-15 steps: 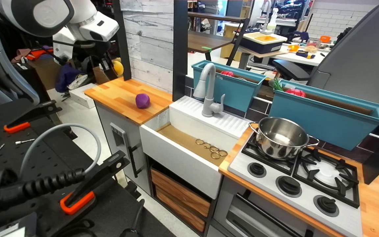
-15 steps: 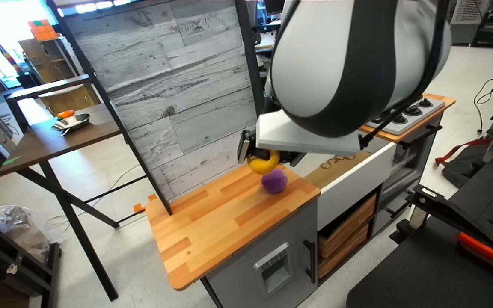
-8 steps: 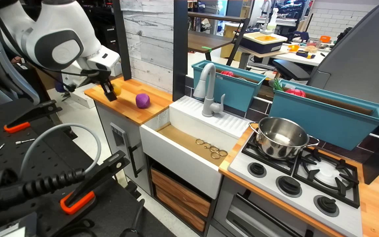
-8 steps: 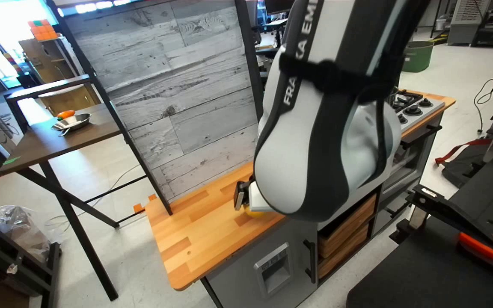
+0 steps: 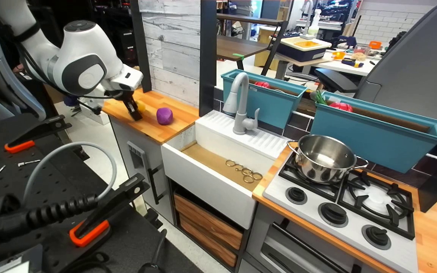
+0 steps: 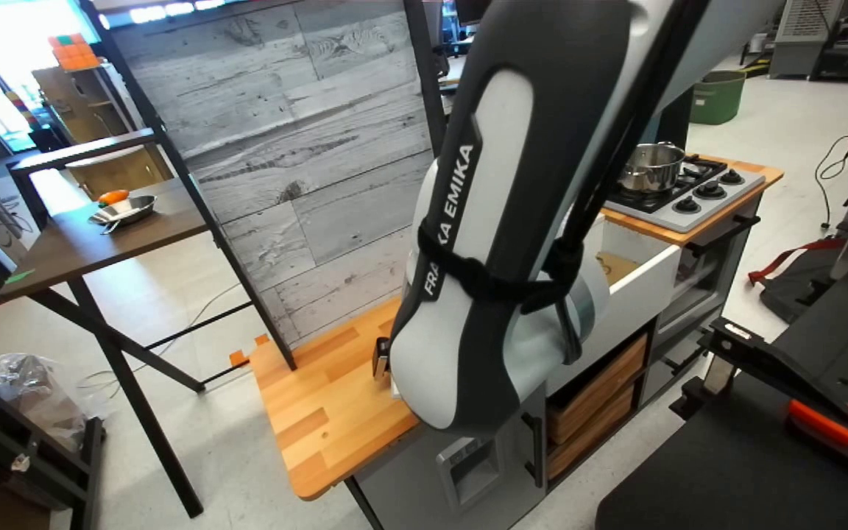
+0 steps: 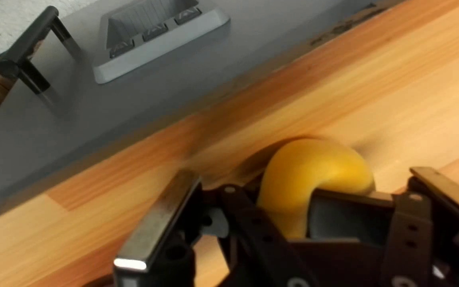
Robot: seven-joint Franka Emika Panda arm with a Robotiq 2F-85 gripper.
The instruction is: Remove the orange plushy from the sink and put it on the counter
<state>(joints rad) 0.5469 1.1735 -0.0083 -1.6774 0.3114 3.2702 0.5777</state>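
The orange plushy, a rounded, bent yellow-orange toy, shows between my fingers in the wrist view (image 7: 305, 165) and beside the near finger in an exterior view (image 5: 141, 106). My gripper (image 7: 304, 187) is shut on it, low over the wooden counter, and also shows in an exterior view (image 5: 136, 110). I cannot tell if the plushy touches the wood. The arm hides it in an exterior view. The counter (image 5: 182, 116) also shows in another exterior view (image 6: 339, 401) and the wrist view (image 7: 393, 79). The white sink (image 5: 208, 185) is beyond the purple ball.
The purple ball (image 5: 164, 116) sits on the counter between my gripper and the sink. The grey plank wall (image 5: 171, 57) backs the counter. The faucet (image 5: 241, 117) rises behind the sink. Gold rings (image 5: 247, 171) lie in the sink. The grey cabinet (image 7: 94, 107) drops below the counter's edge.
My gripper has come down with the plushy from above the counter to just over its wood. In an exterior view the arm has moved left and hides the plushy and purple ball.
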